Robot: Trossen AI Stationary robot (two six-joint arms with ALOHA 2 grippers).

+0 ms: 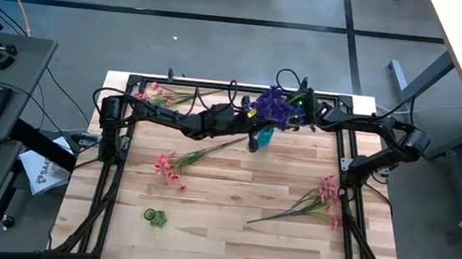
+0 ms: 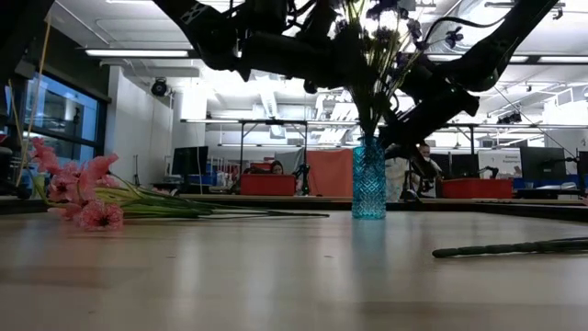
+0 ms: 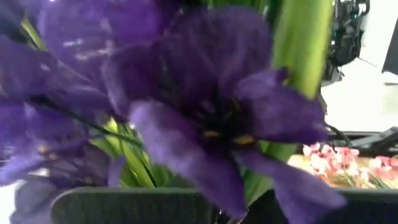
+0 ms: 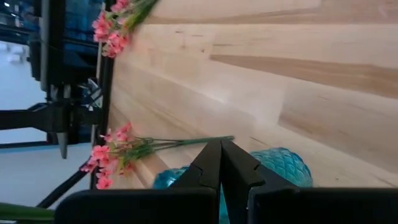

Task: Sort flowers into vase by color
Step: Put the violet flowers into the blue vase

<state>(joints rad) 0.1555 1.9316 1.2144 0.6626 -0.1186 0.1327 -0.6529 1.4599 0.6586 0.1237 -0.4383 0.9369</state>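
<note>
From overhead, both dark arms reach toward a blue glass vase (image 1: 265,136) at the far middle of the wooden table (image 1: 231,222), where a bunch of purple flowers (image 1: 273,106) stands in its neck; the left gripper (image 1: 251,138) sits up among the blooms, the right gripper (image 1: 299,102) lower, beside the vase. Three pink sprigs lie flat on the table: one (image 1: 160,95) near the far left corner, one (image 1: 169,165) left of centre with its stem running toward the vase, and one (image 1: 323,195) on the right side. A small green object (image 1: 154,217) rests near the front left. At table height, the vase (image 2: 368,190) stands upright with green stems rising from it into the arms overhead, pink blossoms (image 2: 83,193) lie at the left, and a dark stem (image 2: 510,246) lies at the right. The left wrist camera is filled with purple petals (image 3: 211,118) and green stems (image 3: 301,50), with pink blossoms (image 3: 336,162) beyond; its own fingers do not show clearly, though they read as closed. The right wrist camera shows its two dark fingers (image 4: 207,167) pressed together, holding nothing, right beside the vase (image 4: 283,165) near its top, with two pink sprigs (image 4: 118,152) (image 4: 115,28) on the boards beyond.
</note>
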